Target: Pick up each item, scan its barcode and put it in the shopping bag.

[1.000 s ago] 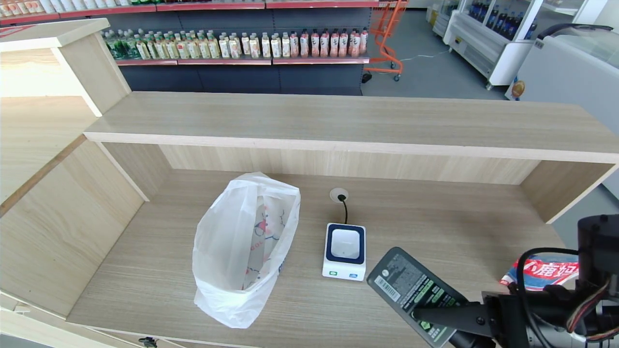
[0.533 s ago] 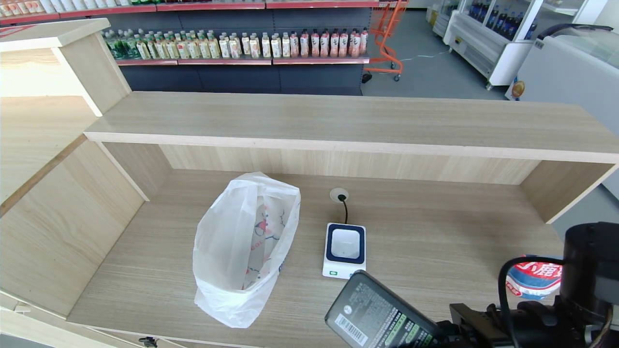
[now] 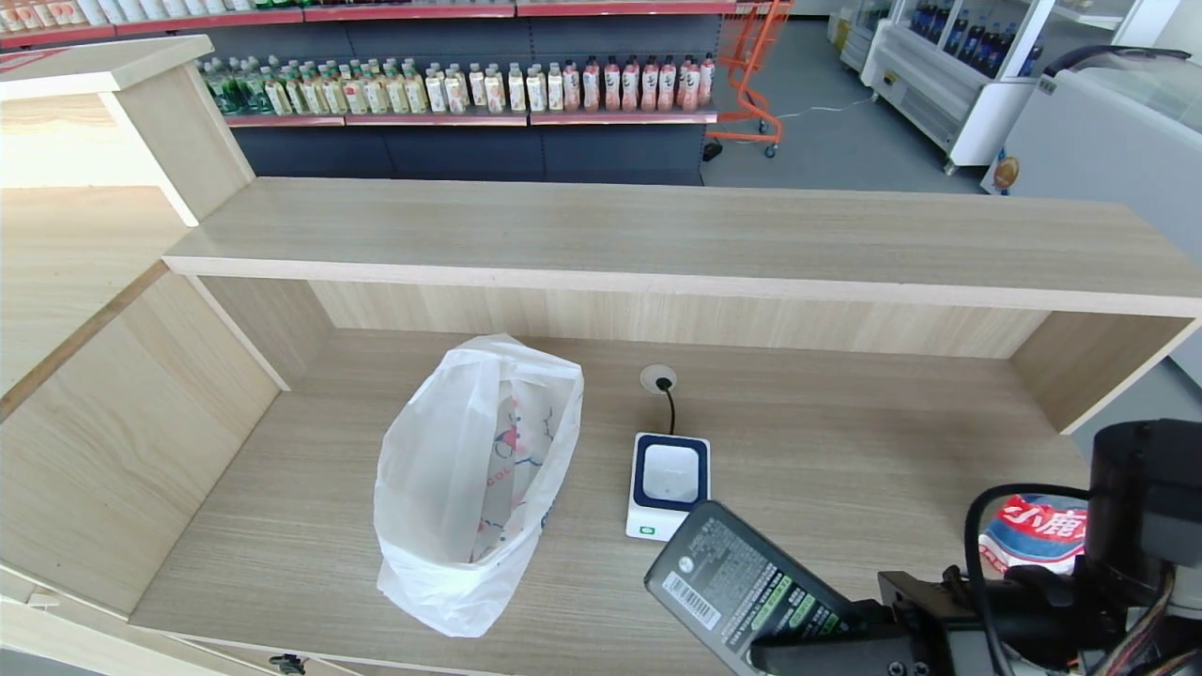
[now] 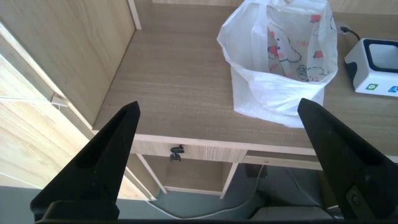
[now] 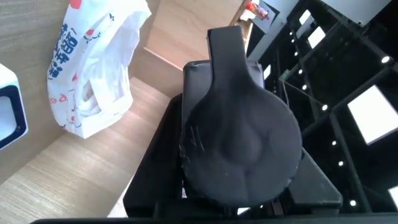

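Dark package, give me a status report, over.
Right tool shut on dark package, barcode facing up, by scanner's near corner. Left tool open, empty, short of shopping bag. Nothing between package and scanner.

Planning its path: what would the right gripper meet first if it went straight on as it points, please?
Likely the shopping bag, the dark pack in the right gripper passing close by the scanner; depth is unclear.

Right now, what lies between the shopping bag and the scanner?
Nothing: in the head view, only a bare strip of counter separates the shopping bag from the scanner.
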Robot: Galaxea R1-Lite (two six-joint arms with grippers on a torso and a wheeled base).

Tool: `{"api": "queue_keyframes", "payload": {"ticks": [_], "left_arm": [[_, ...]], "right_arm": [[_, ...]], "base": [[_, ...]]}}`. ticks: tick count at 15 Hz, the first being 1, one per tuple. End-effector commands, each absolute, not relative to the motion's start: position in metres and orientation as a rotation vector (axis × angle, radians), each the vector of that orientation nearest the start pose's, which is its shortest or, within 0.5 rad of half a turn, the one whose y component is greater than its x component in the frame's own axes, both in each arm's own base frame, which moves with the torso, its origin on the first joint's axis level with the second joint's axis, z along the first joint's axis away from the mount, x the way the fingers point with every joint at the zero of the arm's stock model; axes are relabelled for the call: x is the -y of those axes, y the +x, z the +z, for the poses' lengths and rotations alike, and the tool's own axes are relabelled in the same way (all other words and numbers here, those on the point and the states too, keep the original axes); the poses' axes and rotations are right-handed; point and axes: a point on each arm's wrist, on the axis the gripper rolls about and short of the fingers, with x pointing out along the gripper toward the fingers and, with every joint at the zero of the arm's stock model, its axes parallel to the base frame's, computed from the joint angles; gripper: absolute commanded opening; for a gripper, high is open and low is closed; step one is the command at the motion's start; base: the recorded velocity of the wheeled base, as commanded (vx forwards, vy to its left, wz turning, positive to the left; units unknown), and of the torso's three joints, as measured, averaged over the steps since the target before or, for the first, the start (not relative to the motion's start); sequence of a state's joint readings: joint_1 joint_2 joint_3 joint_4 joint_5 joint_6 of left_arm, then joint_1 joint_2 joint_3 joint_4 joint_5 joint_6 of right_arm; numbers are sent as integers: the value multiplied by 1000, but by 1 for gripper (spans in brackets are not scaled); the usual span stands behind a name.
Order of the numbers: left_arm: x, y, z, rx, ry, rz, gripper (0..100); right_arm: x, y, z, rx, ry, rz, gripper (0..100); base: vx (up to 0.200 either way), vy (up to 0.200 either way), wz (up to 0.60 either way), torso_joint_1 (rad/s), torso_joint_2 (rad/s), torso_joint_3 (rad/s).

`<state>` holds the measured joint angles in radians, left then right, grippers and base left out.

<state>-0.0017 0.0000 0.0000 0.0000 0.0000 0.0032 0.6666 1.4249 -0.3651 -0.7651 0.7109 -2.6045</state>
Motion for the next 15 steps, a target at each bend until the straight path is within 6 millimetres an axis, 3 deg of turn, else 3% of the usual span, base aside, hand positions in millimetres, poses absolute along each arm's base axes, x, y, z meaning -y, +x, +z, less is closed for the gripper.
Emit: {"api": "queue_keyframes", "payload": {"ticks": [1,7,8,10,12,13,15], "left_arm": [[0,-23,75,0,3,-2,100],[0,-23,75,0,3,-2,100],[0,-23,75,0,3,-2,100],[0,-23,75,0,3,-2,100],[0,-23,75,0,3,0,100],[0,-23,75,0,5,-2,100],[0,-23,75,0,3,-2,100]], "right_arm": [[-134,149,154,1577,-2053,853,0],[-131,145,159,1575,-2046,831,0],[-134,150,163,1476,-1954,894,0],[-138,158,173,1015,-1665,997,0],[-126,155,225,682,-1451,485,0],[-118,148,226,515,-1343,352,0],[-113,145,215,330,-948,424,0]], "base": [[0,0,0,0,0,0],[0,0,0,0,0,0],[0,0,0,0,0,0],[0,0,0,0,0,0],[0,0,0,0,0,0],[0,0,0,0,0,0],[0,0,0,0,0,0]]}}
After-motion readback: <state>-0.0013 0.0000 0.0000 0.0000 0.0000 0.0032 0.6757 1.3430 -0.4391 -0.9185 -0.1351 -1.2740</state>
